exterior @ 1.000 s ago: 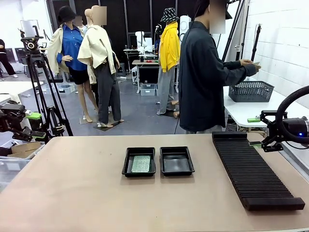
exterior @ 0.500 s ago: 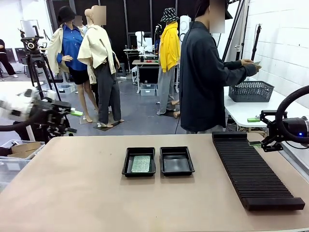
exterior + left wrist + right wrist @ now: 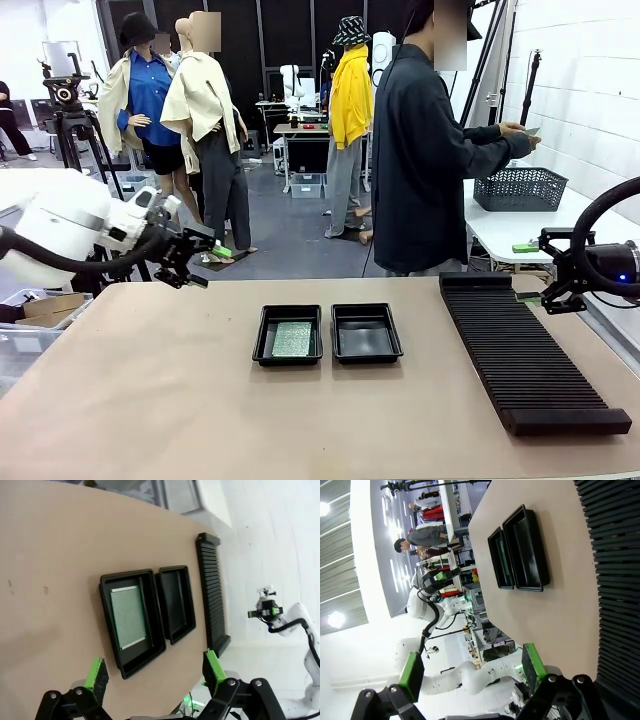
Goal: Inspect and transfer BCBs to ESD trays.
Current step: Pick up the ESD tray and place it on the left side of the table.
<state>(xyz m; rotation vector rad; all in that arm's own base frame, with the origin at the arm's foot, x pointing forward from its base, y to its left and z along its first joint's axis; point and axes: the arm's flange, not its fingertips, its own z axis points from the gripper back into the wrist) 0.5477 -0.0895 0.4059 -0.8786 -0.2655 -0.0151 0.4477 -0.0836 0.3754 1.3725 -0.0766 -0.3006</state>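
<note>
The left arm (image 3: 60,235) is observed reaching in from the left, above the far left corner of the surface (image 3: 150,400). Its wrist is turned toward the middle. The left jaws are released and nothing is held between the green pads (image 3: 95,672). The right arm (image 3: 610,265) is held level at the right edge, just beyond the far end of the black slotted rack (image 3: 525,350). The right jaws are likewise spread wide and nothing is gripped.

Against the earlier frames, the left arm is found to have travelled inward from the left border, and its jaws are now carried nearer the trays. The right arm, the trays, the board and the person are found unchanged.

The surface is a wide tan top. The rack is laid along its right side, running from far to near. The two ESD trays (image 3: 262,340) are set side by side at the middle, just beside each other. One BCB (image 3: 294,338) is lain flat on the floor of the tray on the robot's left, as is confirmed from the left wrist. The neighbouring tray (image 3: 395,335) is placed between that one and the rack.

A person (image 3: 420,170) is stood at the far side, turned toward a white side table (image 3: 500,228), with hands (image 3: 515,132) raised above a grey mesh basket (image 3: 520,188).
</note>
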